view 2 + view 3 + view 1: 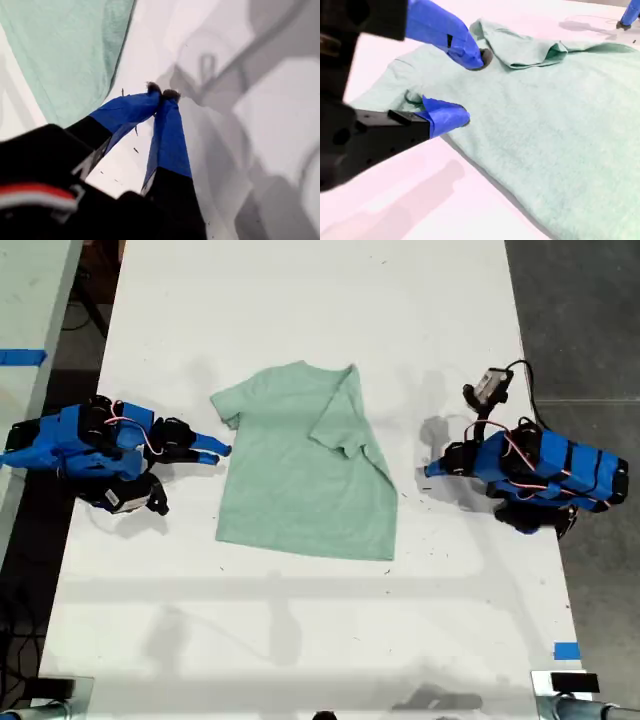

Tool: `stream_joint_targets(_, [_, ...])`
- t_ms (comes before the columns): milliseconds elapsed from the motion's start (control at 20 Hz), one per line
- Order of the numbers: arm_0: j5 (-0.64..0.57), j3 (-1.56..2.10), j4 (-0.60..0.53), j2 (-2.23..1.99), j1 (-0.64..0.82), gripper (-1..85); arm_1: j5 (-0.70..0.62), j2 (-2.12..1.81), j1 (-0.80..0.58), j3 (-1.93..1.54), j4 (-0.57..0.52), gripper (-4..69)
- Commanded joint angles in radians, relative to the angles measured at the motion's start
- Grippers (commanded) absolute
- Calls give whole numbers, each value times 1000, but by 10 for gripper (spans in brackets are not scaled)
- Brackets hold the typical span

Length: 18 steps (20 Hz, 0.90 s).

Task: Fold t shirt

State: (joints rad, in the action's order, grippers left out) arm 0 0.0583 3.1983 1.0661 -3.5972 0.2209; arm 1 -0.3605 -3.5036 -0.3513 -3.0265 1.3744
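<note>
On the white table [300, 300], the t shirt [290, 480] lies neck-end toward the exterior view's top.

Overhead exterior view — wrist views low, perhaps oblique.

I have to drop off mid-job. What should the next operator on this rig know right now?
My first gripper: shut, holding nothing, on the bare table off the shirt's edge at the exterior view's right.
My second gripper: open, jaws at the sleeve edge on the exterior view's left; no grip yet.
T shirt: flat, mid-table.
Done: the sleeve side on the exterior view's right is folded inward over the body.
Left: fold in the other sleeve side, then probably fold the length.
</note>
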Motion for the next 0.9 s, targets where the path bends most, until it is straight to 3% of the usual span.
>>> stream_joint_targets(0, [18,11,2,-6,12,150,12,-8,9,-15,3,12])
stream_joint_targets(850, [18,11,2,-6,12,150,25,-8,9,-18,2,12])
